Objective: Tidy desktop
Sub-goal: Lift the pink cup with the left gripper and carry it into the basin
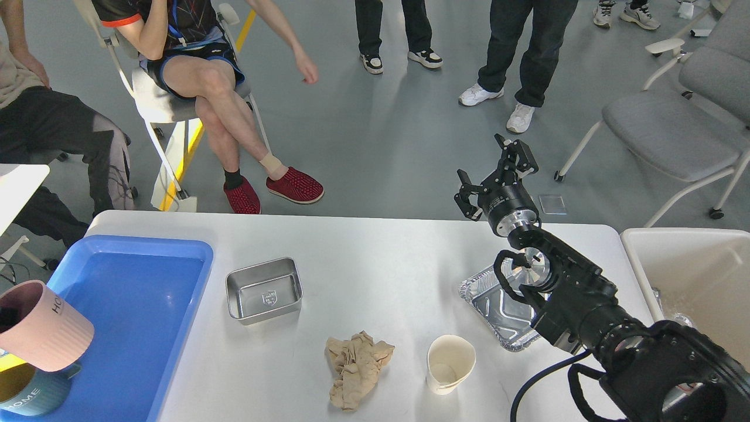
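Observation:
The white desktop (pixel 375 252) holds a small steel box (pixel 265 290), a crumpled brown paper (pixel 356 369), a dented paper cup (pixel 450 363) and a foil tray (pixel 498 305), partly hidden by my right arm. A pink ribbed cup (pixel 44 328) hangs tilted at the left edge, just above a teal mug (pixel 29 398) in the blue tray (pixel 140 293). Only a dark bit of my left gripper (pixel 6 317) shows, inside the cup's mouth. My right gripper (pixel 493 176) is open and empty, raised over the desktop's far edge.
A white-rimmed bin (pixel 691 246) stands off the desktop's right end. People sit and stand on the floor beyond the far edge. A grey chair (pixel 674 129) is at the back right. My right arm lies across the desktop's right part.

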You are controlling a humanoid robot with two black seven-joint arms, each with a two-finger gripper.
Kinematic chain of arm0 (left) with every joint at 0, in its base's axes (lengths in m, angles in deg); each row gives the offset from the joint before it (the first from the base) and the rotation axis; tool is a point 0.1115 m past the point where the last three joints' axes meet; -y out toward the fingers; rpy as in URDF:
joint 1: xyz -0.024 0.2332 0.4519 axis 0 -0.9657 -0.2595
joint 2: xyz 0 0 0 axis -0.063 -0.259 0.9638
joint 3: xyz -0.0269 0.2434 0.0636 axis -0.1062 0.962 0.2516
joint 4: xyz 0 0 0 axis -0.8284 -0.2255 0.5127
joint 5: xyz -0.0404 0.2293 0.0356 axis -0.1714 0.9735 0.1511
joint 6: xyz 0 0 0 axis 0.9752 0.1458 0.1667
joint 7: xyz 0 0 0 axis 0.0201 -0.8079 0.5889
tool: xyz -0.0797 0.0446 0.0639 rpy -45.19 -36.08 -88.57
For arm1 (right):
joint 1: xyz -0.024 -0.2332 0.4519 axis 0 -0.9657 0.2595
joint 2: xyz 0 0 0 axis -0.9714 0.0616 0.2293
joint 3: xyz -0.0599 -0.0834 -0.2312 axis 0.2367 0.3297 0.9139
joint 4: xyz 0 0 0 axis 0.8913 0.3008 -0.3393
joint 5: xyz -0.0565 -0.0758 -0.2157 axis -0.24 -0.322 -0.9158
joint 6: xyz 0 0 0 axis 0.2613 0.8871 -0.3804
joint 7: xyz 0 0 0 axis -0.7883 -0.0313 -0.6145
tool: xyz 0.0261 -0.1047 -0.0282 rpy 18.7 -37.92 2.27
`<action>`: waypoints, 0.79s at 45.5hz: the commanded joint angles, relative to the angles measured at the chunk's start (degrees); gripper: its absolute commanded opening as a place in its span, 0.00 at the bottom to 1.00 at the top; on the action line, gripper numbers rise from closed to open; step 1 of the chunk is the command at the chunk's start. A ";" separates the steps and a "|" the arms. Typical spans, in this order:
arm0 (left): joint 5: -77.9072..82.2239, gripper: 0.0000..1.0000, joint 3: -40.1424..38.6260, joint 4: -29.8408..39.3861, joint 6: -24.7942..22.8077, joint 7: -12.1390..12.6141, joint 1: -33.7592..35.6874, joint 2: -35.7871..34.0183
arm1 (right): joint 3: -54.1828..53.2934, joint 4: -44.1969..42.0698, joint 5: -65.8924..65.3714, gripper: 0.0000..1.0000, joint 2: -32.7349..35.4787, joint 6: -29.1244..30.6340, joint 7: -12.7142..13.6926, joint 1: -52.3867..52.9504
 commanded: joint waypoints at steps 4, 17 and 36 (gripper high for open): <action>-1.14 0.01 -0.48 -4.32 9.51 2.08 -10.01 6.61 | 0.00 0.00 0.00 1.00 0.08 0.00 0.00 -0.01; -7.02 0.01 -0.57 -11.97 15.57 5.42 -18.36 18.65 | -0.09 0.09 0.00 1.00 0.08 0.08 0.00 -0.10; -5.80 0.05 0.49 -13.91 18.39 6.56 -25.22 24.46 | 0.00 0.09 0.00 1.00 0.26 0.17 0.00 -0.01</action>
